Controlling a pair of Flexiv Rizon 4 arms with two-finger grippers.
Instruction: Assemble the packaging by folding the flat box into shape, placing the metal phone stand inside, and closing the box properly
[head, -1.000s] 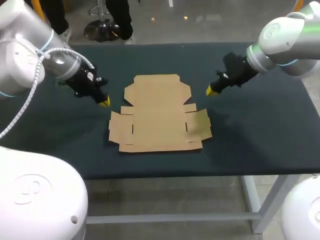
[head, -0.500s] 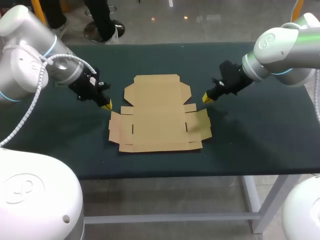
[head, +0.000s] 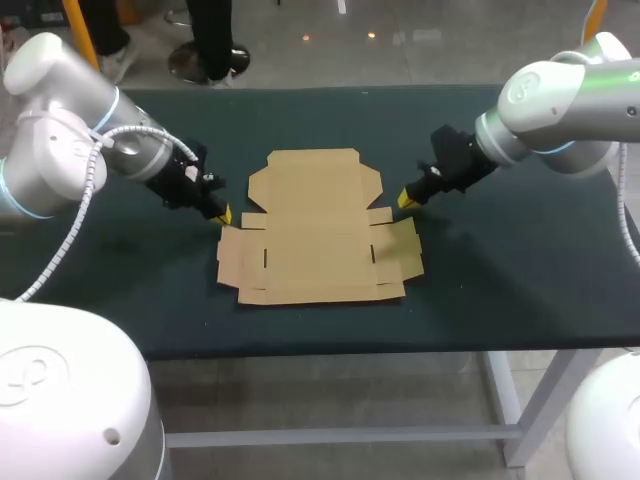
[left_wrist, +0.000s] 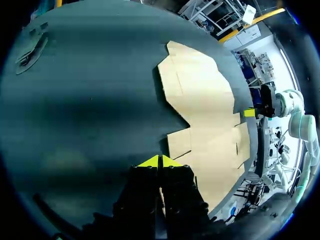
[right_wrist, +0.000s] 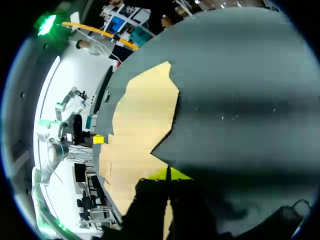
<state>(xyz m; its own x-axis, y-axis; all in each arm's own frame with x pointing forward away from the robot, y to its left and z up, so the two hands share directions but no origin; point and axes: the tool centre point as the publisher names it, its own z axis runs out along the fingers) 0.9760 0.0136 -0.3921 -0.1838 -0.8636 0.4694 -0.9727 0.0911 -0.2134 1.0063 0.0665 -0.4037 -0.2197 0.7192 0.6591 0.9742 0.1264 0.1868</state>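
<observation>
Fingers closed tip to tip and holding nothing flank the unfolded carton: the left fingers (head: 222, 214) sit just beside the left edge of the flat box (head: 318, 235) and the right fingers (head: 405, 199) just beside its right edge, each near the notch where the far panel meets a side flap. The flat box, a single die-cut sheet of brown cardboard, lies spread near the middle of the dark tabletop (head: 520, 270), with every panel and flap down on the cloth and none raised. In the left wrist view the yellow tips (left_wrist: 149, 162) meet just short of a side flap; the right wrist view mirrors this, with its tips (right_wrist: 180, 175) together at the opposite edge of the cardboard. The matched stance looks deliberate: a thin sheet lying flat offers nothing to pinch, so closed tips at opposite flaps are probably meant to slide under and lift both sides at once. The count is one box blank, one likely phone stand and two pairs of fingers. What looks like the metal phone stand lies clear of the cardboard in the left wrist view, so folding looks like the opening step.
</observation>
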